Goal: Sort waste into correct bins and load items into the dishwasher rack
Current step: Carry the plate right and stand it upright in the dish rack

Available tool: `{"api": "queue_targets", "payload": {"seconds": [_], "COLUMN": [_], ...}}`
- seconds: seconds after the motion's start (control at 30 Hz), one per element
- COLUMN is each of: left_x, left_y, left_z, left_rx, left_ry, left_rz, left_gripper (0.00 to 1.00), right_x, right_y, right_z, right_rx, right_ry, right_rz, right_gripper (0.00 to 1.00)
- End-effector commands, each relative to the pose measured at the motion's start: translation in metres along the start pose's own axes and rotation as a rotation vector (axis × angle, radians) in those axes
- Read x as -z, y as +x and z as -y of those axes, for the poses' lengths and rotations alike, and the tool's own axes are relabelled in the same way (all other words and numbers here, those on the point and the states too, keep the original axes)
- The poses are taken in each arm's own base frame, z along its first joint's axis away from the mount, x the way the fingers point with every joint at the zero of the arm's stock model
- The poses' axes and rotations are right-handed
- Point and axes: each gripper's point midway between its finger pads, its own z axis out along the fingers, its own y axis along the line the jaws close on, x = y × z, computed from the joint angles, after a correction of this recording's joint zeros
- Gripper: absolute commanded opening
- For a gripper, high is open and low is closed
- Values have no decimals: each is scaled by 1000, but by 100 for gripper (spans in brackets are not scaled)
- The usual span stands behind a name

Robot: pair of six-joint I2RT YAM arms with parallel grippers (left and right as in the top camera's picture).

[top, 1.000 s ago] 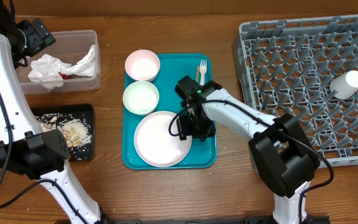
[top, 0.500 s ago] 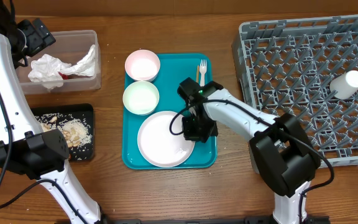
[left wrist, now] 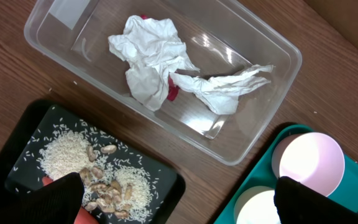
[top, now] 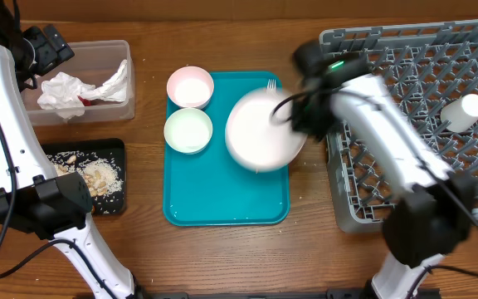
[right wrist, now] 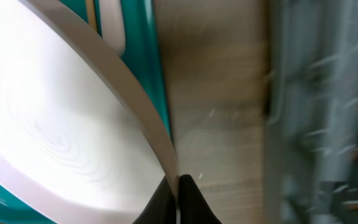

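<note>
Where your right gripper (right wrist: 178, 186) sits: the jaws are pinched tight on the rim of the plate (top: 264, 129), at the edge nearest the rack.
Plate: it reaches out to the left of your grip, close to flat, over the upper right of the teal tray (top: 222, 199) and across that tray's right edge.
Fork (top: 270, 84): it shows just beyond the plate's top edge, on the tray.
Rack (top: 388, 91): its left wall is just right of your grip, so you carry rightward. You likely need to tip the plate on edge to slot it between the pegs.
Cup (top: 465, 110): it lies in the rack's far right, well apart from you.
Left gripper (left wrist: 179, 205): it hangs wide open and empty over the tub (left wrist: 241, 56) and black tray (left wrist: 55, 115), so your right arm is nearer.
</note>
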Motion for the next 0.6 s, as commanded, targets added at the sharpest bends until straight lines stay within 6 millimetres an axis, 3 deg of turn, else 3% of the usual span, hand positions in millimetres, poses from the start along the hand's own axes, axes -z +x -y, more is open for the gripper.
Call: {"api": "queue_targets", "payload": {"seconds": [0.0,0.03,0.1,0.13,0.23,0.3,0.4,0.57], "left_x": [16,16,17,16,16,16,17,16], "left_y": [-2,-2,-2,-2,-2,-2,-2,-2], "left_z": [-5,-5,-5,-5,-5,-5,-5,-5], "left_rx": [24,24,24,24,24,24,24,24], "left_ry": [-2,-2,-2,-2,-2,-2,-2,-2], "left_rz": [35,35,35,35,34,35,35,35], "left_gripper": [100,100,100,100,100,100,100,100], "right_x": [91,104,139,153,178,190,196,186], "right_y": [-51,-61,-92,-107,-122,-124,-127,-132], "right_z": [43,54,105,138,208,243,273,298], "right_rx": [-18,-25,-96,-166,-309,-361,-380,-380], "right_ry": [-24,-17,95,190,426,563,657,695], "right_rz": [287,335,493,573,689,724,741,744], "right_gripper": [4,4,9,6,4,4,4,4]}}
